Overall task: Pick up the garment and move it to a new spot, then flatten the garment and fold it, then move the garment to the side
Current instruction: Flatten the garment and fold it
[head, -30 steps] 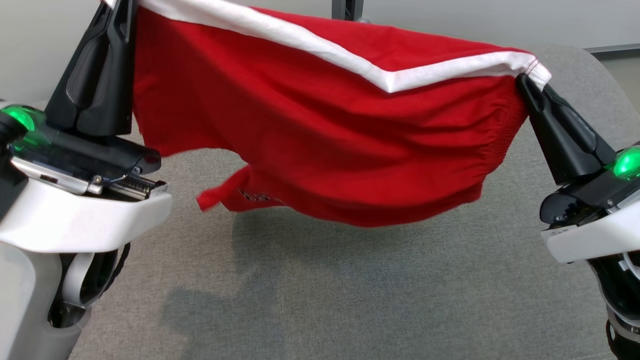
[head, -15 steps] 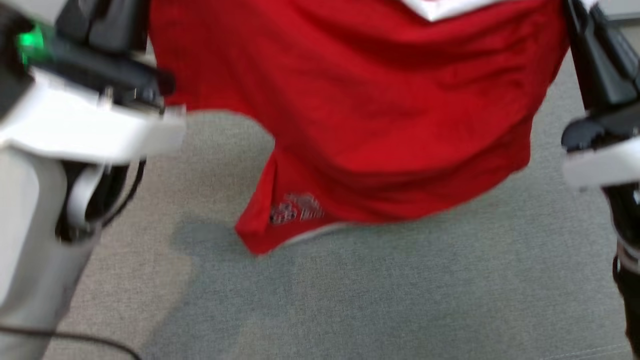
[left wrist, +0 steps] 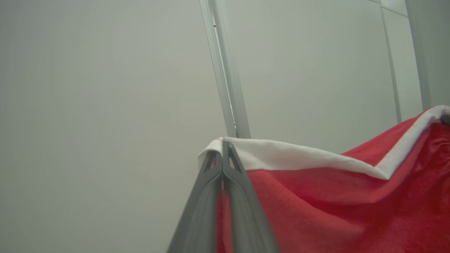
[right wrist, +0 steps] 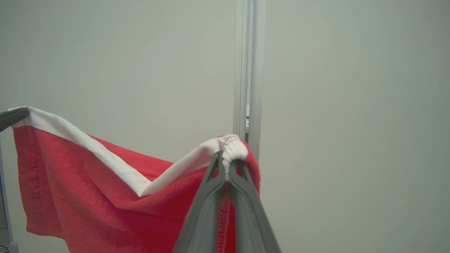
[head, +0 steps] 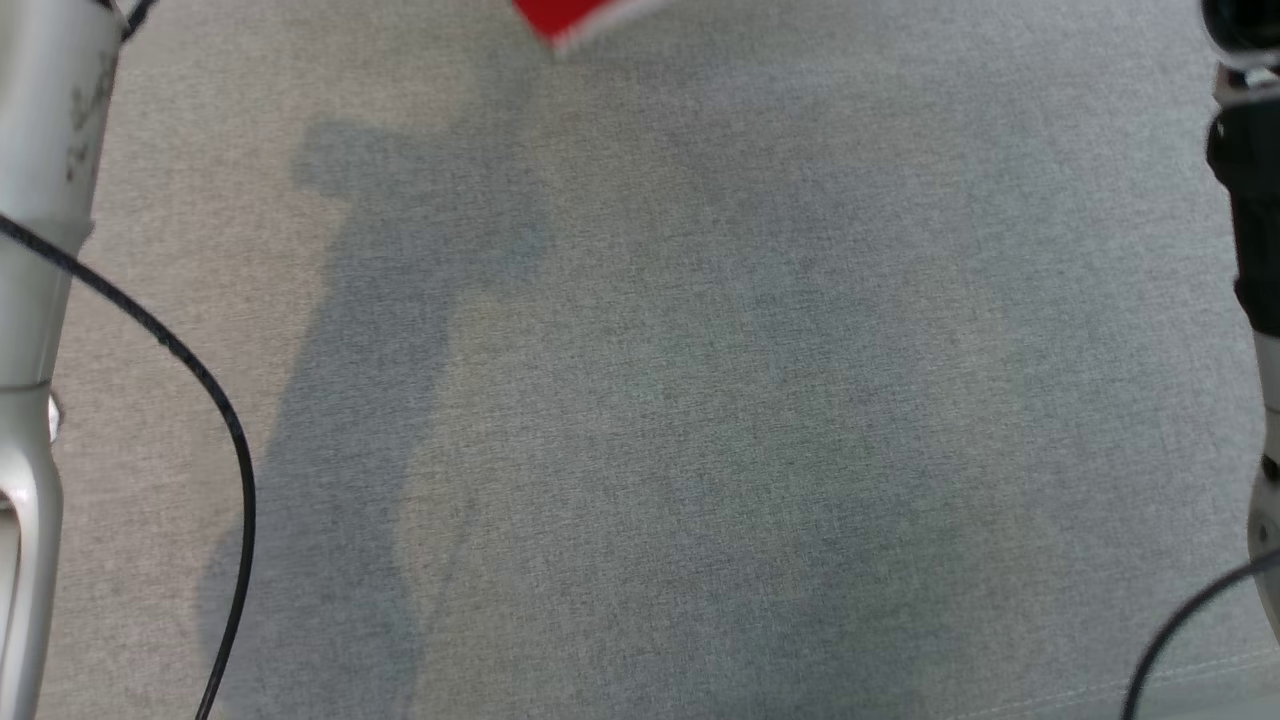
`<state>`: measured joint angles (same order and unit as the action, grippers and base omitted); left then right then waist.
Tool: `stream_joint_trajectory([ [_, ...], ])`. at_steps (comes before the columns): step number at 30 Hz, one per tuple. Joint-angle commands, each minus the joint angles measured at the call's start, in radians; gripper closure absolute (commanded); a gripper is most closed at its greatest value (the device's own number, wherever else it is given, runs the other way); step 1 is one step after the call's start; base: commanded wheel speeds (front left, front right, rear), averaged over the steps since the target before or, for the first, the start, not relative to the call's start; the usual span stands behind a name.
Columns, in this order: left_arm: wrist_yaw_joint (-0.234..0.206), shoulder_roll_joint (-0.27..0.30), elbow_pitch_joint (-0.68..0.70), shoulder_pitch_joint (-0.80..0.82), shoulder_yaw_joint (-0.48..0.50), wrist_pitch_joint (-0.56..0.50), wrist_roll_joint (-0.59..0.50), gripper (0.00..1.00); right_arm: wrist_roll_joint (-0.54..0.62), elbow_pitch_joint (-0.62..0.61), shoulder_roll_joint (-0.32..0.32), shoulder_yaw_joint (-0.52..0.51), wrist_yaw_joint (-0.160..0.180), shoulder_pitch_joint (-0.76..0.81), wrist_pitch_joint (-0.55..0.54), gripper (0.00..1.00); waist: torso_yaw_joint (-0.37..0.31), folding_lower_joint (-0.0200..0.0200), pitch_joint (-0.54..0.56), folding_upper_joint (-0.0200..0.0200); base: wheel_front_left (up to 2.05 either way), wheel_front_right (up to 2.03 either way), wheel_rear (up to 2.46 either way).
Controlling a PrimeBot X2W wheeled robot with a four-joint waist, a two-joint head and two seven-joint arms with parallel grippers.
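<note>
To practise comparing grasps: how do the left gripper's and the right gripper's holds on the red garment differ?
At the left gripper the white band lies flat; at the right gripper it bunches into puckers. White cloth wraps over both grippers' tips. Both are shut on the garment.

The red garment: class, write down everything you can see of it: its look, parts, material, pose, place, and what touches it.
The garment is soft red cloth, knit-looking, with a white band along its top edge, gathered at one end. It hangs in the air, sagging between the left pincer and the right pincer, each shut on a top corner. In the head view a red corner shows over the grey surface.
</note>
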<state>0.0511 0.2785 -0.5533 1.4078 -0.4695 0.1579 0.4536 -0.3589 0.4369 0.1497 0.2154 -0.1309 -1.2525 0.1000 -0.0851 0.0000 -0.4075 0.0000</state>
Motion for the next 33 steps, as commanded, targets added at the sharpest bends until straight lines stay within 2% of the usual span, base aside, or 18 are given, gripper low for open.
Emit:
stream_joint_trajectory([
  [1,0.007,-0.008,-0.042,0.019,-0.002,0.020,-0.009,1.00,0.004,0.047,-0.010,0.011,0.000,-0.024,0.037,1.00,-0.009,0.0000,-0.009,0.0000,0.00,0.00,0.00],
  [5,0.029,-0.038,-0.211,0.067,-0.016,0.060,-0.010,1.00,-0.007,0.240,-0.046,0.060,0.000,-0.115,0.118,1.00,-0.012,0.0000,-0.025,0.0000,0.00,0.00,0.00],
  [8,0.046,-0.070,-0.309,0.037,-0.023,0.080,0.011,1.00,-0.022,0.359,-0.061,0.099,0.000,-0.128,0.141,1.00,-0.005,0.0000,-0.039,0.0000,0.00,0.00,0.00],
  [13,0.062,-0.117,-0.425,-0.066,-0.014,0.102,0.054,1.00,-0.048,0.480,-0.064,0.165,0.000,-0.073,0.160,1.00,0.021,0.0000,-0.065,0.0000,0.00,0.00,0.00],
  [16,0.069,-0.141,-0.444,-0.156,0.002,0.106,0.069,1.00,-0.066,0.508,-0.061,0.205,0.000,-0.003,0.167,1.00,0.033,0.0000,-0.070,0.0000,0.00,0.00,0.00],
  [19,0.069,-0.147,-0.405,-0.265,0.041,0.106,0.067,1.00,-0.091,0.473,-0.060,0.224,0.000,0.096,0.168,1.00,0.040,0.0000,-0.070,0.0000,0.00,0.00,0.00],
  [24,0.051,-0.152,-0.278,-0.439,0.116,0.107,0.020,1.00,-0.108,0.340,-0.048,0.207,0.000,0.310,0.166,1.00,0.050,0.0000,-0.055,0.0000,0.00,0.00,0.00],
  [33,0.056,-0.147,-0.042,-0.794,0.182,0.107,-0.096,1.00,-0.108,0.077,-0.040,0.161,0.000,0.698,0.165,1.00,0.049,0.0000,0.051,0.0000,0.00,0.00,0.00],
])
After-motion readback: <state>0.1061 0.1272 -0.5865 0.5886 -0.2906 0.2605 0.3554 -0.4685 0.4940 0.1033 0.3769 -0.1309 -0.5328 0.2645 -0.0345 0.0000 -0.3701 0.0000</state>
